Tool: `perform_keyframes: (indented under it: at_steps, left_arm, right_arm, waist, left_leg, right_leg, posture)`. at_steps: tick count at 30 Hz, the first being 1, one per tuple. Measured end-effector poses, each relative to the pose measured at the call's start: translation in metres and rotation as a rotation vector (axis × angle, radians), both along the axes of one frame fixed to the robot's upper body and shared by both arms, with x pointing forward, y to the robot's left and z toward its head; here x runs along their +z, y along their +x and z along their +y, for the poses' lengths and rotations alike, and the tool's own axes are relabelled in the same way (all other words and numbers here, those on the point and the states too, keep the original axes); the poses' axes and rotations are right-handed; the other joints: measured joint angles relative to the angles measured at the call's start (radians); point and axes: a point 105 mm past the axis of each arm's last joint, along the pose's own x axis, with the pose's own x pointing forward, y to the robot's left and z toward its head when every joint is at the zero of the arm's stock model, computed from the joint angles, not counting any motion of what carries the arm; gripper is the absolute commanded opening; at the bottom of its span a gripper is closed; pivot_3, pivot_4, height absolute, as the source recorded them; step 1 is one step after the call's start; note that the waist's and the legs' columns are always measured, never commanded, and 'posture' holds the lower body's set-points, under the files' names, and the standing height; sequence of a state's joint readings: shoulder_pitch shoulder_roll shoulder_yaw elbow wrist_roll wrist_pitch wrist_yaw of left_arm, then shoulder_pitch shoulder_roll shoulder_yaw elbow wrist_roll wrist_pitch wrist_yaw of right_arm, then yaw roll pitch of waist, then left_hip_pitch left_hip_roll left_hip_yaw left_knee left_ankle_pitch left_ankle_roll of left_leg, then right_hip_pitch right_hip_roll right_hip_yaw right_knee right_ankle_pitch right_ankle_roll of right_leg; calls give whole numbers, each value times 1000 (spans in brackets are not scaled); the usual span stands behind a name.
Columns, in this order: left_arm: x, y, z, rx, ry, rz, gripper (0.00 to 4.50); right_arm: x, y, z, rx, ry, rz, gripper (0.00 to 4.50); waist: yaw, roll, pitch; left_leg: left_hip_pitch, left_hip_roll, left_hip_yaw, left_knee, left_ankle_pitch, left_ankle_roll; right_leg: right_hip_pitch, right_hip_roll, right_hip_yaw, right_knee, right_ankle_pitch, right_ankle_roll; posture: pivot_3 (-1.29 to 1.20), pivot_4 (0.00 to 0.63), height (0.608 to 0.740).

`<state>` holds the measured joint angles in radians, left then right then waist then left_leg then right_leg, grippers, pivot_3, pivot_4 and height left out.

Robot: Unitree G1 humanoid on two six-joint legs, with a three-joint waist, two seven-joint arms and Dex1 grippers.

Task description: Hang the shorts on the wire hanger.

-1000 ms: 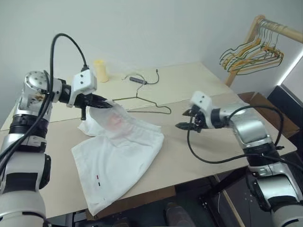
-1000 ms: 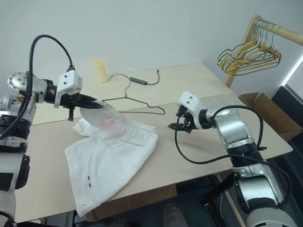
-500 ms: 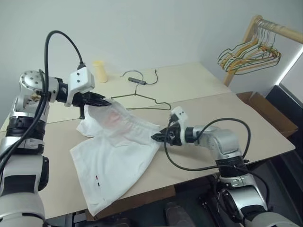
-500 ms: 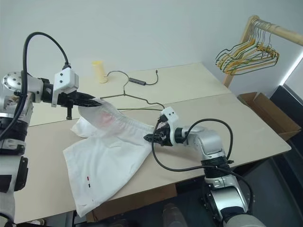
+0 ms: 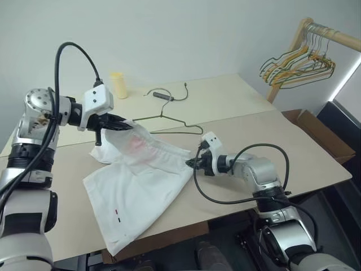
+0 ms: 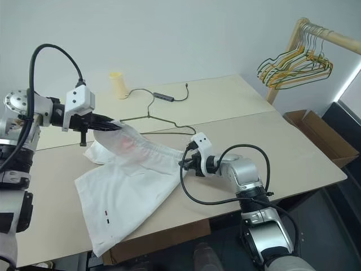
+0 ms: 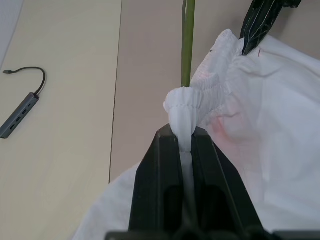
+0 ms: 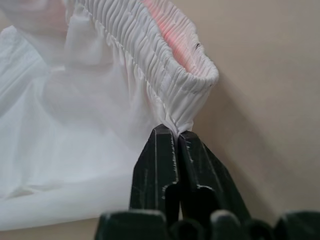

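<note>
The white shorts (image 5: 141, 186) lie spread on the table, waistband toward the back, with a faint pink patch near it. My left gripper (image 5: 125, 125) is shut on the far-left corner of the gathered waistband (image 7: 186, 107) and holds it a little off the table. My right gripper (image 5: 193, 163) is shut on the waistband's right end (image 8: 192, 82), low at the table surface. The thin dark wire hanger (image 5: 169, 119) is just behind the shorts, and its left end is held up inside the lifted corner.
A yellow cup (image 5: 119, 84) and a cabled grey hub (image 5: 163, 95) sit at the back of the table. A wooden rack with bunched coloured hangers (image 5: 299, 62) stands at the right, with a cardboard box (image 5: 318, 132) below it.
My right gripper moved left and down from the open table to the waistband's right end and shut on it. The left gripper kept its hold and stayed in place.
</note>
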<state>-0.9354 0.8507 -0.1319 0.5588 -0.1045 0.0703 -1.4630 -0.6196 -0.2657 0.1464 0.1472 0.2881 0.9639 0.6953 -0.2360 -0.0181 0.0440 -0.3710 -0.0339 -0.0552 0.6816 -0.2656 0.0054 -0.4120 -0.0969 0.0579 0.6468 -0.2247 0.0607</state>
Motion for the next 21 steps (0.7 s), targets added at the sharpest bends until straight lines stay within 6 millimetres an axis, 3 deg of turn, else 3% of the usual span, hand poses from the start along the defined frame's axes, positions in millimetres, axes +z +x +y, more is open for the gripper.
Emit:
perform_keyframes:
  at_steps: [3, 13, 21]
  left_arm:
    - [2, -2, 1, -10, -12, 4, 0]
    - [-1, -18, 5, -60, 1, 66, 0]
    - [-8, -14, 7, -14, 8, 56, 0]
  right_arm:
    - [0, 2, -4, -15, -12, -5, 38]
    - [15, 27, -53, -115, -229, -276, 38]
    - [24, 30, -65, -112, -255, -343, 38]
  waist:
    - [1, 0, 0]
    - [-2, 0, 0]
    - [-5, 0, 0]
  left_leg:
    - [0, 0, 0, 0, 0, 0]
    - [0, 0, 1, 0, 0, 0]
    - [0, 0, 1, 0, 0, 0]
  right_leg:
    - [0, 0, 0, 0, 0, 0]
    - [0, 0, 1, -2, 0, 0]
    - [0, 0, 1, -5, 0, 0]
  posture:
    - [-179, 0, 740]
    - [-193, 0, 740]
    - [-202, 0, 740]
